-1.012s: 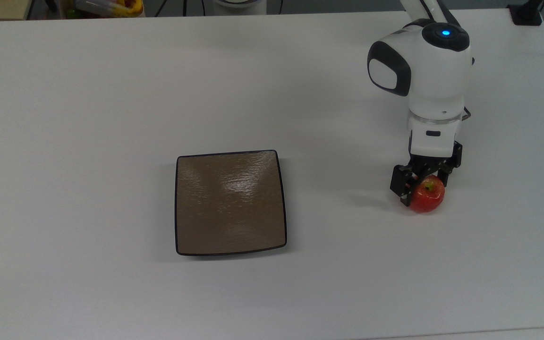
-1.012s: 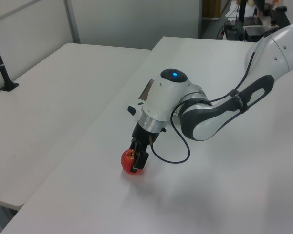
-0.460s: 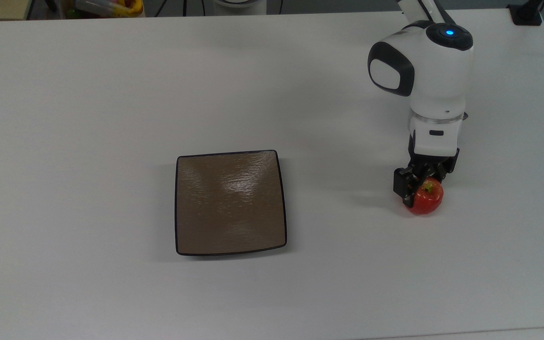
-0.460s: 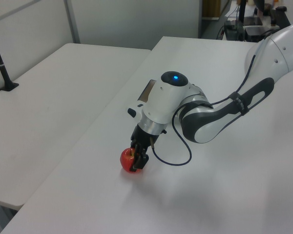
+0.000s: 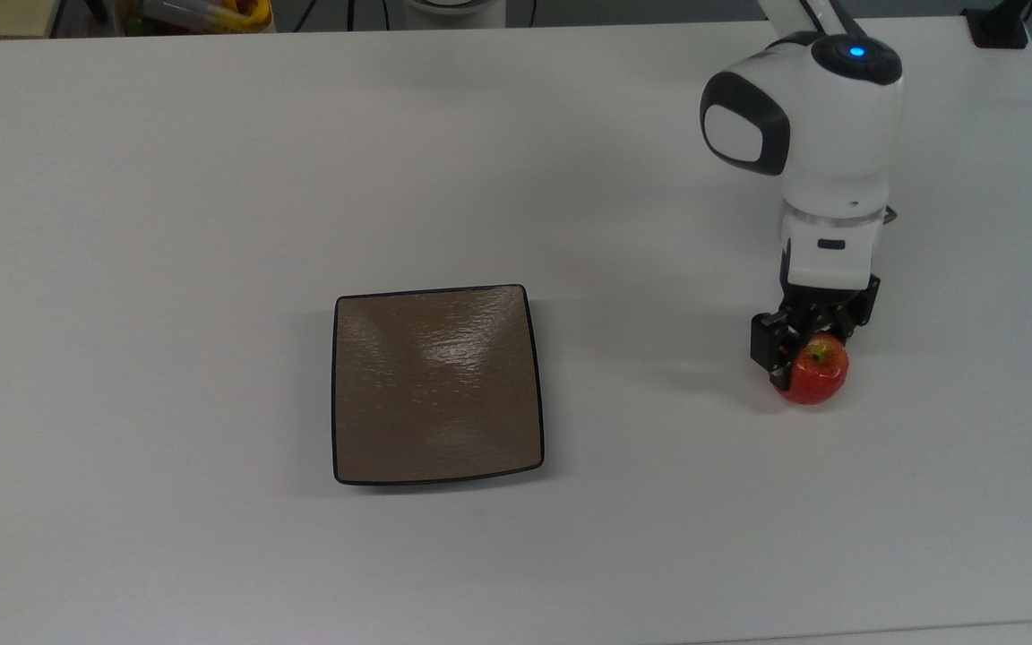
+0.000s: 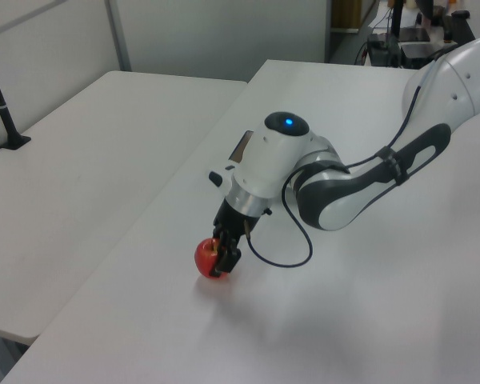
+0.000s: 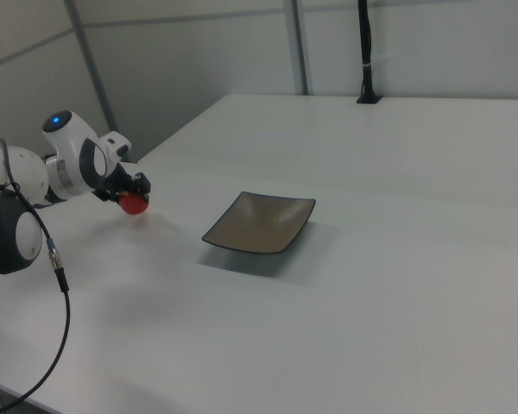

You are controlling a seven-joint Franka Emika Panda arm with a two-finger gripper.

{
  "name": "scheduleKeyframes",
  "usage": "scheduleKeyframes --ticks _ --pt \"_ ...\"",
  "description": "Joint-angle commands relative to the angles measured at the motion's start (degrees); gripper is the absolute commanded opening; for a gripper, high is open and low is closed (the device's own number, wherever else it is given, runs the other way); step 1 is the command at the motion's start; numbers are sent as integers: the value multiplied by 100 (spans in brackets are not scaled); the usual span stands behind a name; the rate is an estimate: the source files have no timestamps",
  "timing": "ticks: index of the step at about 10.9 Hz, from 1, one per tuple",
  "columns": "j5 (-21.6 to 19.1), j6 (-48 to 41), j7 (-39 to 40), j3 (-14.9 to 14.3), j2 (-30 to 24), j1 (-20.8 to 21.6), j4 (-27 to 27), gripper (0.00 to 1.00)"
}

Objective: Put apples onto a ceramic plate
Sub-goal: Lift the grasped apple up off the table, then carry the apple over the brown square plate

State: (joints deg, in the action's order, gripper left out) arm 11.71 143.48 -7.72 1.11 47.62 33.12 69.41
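Our gripper point(image 5: 804, 351) pinches the apple point(image 5: 813, 374), one finger on each side, with the stem end turned up between them. A second ago the apple sat on the white table point(image 5: 167, 179) with the fingers wider around it. Now the fingers are snug on it, and in the left view the apple point(image 6: 209, 258) is still down on the table. In the right view it looks to be on the table too point(image 7: 135, 203). So we think the grab has worked and the lift can begin. The carry to the plate is the next step.

Farther off lies the brown plate point(image 5: 437, 385). It is square and shallow, with a thin dark rim and a shiny top. Nothing is in it yet. It sits flat on the table, well apart from the apple, toward the top view's left. In the right view the plate point(image 7: 261, 222) is toward the right view's right of our gripper point(image 7: 131, 191).

We must hold on well, since the apple is round and smooth and could slip out. Then we cross the bare table and set the apple down inside the rim.
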Motion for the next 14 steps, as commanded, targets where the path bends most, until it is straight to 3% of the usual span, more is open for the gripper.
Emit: scheduleKeyframes --ticks 1,4,8,11,14 --pt "-28 -346 -467 -6 -1172 -77 660 4" --pt "-264 -1118 -468 -6 -2201 -358 1083 4" --pt "-582 -3201 -415 -23 -3547 -841 1532 4" --pt "-705 -3362 -406 -32 -3593 -1219 1497 4" --pt "-888 -3301 180 -67 -3444 -1789 1480 4"
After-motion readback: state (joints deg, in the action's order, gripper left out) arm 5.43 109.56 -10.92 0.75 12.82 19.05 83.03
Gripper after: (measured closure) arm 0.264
